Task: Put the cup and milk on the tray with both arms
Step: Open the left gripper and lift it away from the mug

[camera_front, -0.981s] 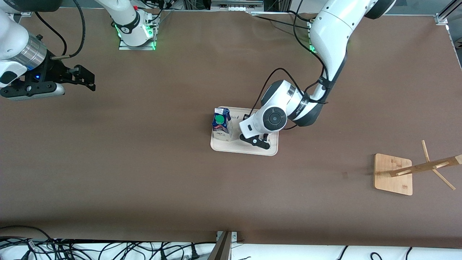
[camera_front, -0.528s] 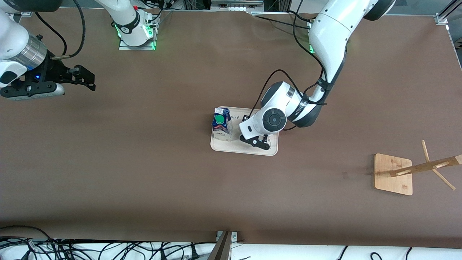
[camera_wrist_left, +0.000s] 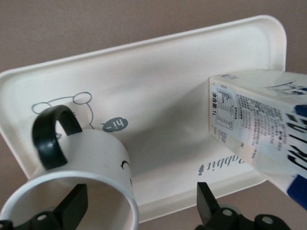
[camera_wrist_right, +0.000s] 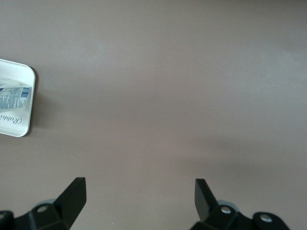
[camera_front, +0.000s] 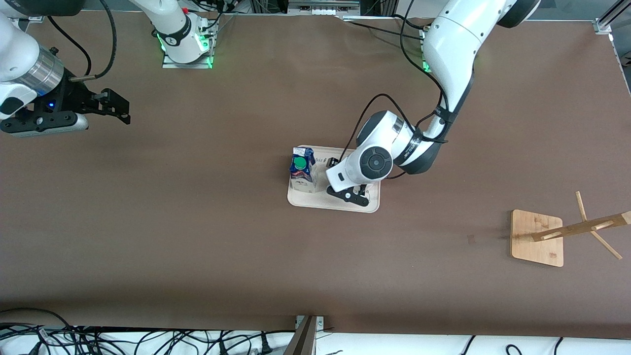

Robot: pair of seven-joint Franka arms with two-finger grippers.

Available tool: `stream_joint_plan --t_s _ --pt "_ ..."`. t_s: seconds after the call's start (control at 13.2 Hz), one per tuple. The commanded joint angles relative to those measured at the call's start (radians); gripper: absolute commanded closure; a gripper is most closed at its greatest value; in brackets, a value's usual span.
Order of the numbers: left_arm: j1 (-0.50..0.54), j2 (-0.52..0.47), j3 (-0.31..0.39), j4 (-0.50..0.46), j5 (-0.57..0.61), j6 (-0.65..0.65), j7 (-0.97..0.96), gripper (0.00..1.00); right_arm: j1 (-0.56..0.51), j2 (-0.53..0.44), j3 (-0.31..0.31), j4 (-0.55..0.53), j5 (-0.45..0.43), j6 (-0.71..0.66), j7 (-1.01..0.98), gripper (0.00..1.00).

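Now spread wide around the cup (camera_wrist_left: 76, 167), with the left gripper (camera_wrist_left: 139, 211) no longer clamped on its rim. Standing on the tray (camera_front: 315, 201) at frame centre in the front view, hidden there under the left wrist, beside the milk (camera_front: 301, 170). Waiting over bare table at the upper left of the front view, the right gripper (camera_front: 116, 106), fingers apart. Sitting low at the frame's right edge, a wooden rack (camera_front: 537, 237).
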Motion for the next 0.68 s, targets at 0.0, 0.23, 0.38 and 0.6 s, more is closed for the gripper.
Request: stream_joint_plan --t_s 0.0,0.23,0.38,0.6 --pt "0.005 -0.124 0.015 -0.019 -0.019 -0.120 -0.022 0.00 -0.004 -0.001 0.010 0.015 -0.017 -0.014 0.010 0.00" --pt "0.018 -0.279 0.108 -0.010 -0.008 -0.313 -0.046 0.00 -0.004 -0.002 0.010 0.015 -0.017 -0.014 0.010 0.00" --pt "0.021 -0.382 0.177 -0.014 0.027 -0.352 -0.045 0.00 -0.004 -0.001 0.010 0.015 -0.017 -0.014 0.010 0.00" --pt "0.142 -0.469 0.210 -0.011 0.191 -0.321 -0.032 0.00 -0.004 -0.001 0.010 0.015 -0.017 -0.014 0.010 0.00"
